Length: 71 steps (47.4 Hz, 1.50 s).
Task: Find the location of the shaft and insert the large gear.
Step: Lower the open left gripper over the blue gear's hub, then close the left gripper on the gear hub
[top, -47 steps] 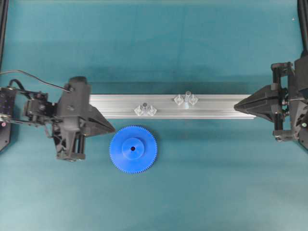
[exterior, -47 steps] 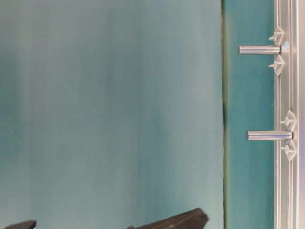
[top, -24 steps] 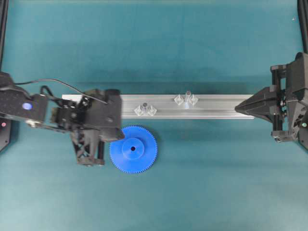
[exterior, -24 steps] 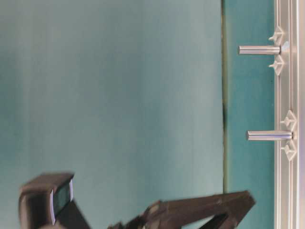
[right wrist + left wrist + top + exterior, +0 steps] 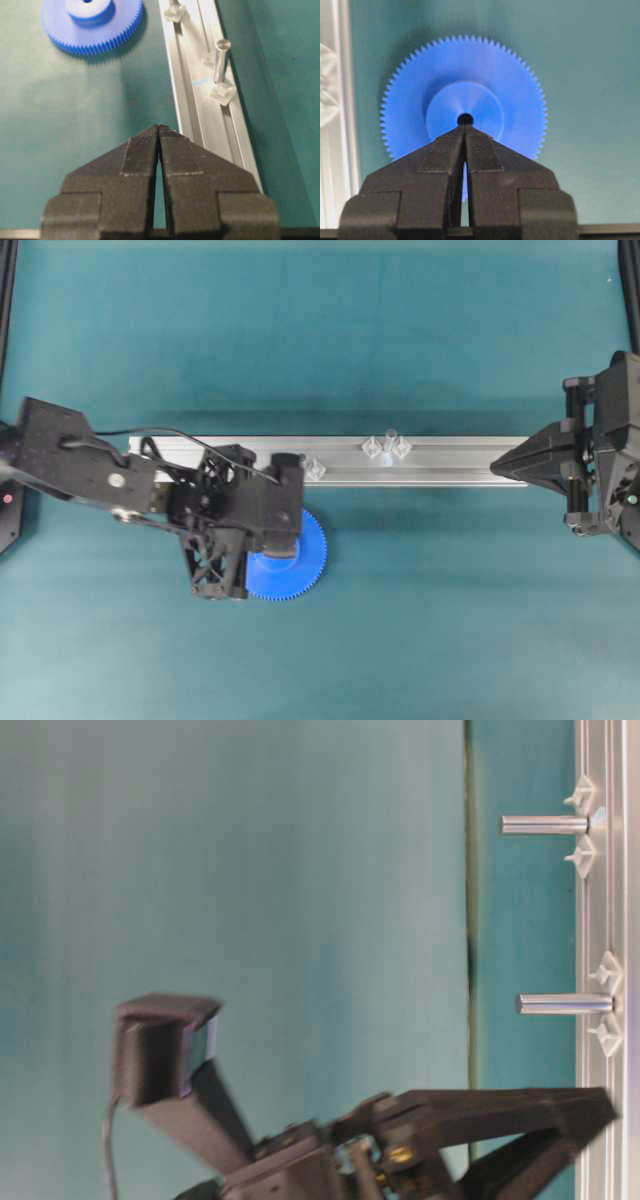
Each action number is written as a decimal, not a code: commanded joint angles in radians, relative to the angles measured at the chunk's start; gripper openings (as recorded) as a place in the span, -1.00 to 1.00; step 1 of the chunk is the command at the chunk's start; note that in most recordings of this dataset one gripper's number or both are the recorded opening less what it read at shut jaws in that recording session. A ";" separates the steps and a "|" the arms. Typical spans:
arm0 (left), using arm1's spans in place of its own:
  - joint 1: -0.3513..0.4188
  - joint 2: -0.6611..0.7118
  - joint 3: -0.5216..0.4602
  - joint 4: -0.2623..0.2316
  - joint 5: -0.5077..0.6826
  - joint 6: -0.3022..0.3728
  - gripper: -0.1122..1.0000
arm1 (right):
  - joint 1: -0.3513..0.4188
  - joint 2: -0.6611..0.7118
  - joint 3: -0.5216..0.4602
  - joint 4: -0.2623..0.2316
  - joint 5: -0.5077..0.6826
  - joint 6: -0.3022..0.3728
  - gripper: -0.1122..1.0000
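Both jaws sit closed and empty; your left gripper (image 5: pixel 465 131) has swung over the large gear (image 5: pixel 464 100), so open before grasping

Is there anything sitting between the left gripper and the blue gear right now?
Nothing visible. The left gripper, jaws shut, hangs directly over the large gear, its tips near the centre hole, with only open space between them. The gear lies flat on the mat.
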 commanded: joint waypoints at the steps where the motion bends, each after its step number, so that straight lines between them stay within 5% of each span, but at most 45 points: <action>1: -0.008 0.009 -0.044 0.003 0.021 0.000 -0.80 | -0.002 0.005 -0.009 0.000 -0.005 0.008 -0.74; 21: -0.009 0.110 -0.140 0.005 0.158 0.012 -0.80 | -0.002 0.005 -0.003 0.000 -0.005 0.008 -0.74; 71: -0.008 0.149 -0.170 0.009 0.190 0.029 -0.80 | -0.002 -0.002 0.008 0.000 -0.012 0.008 -0.74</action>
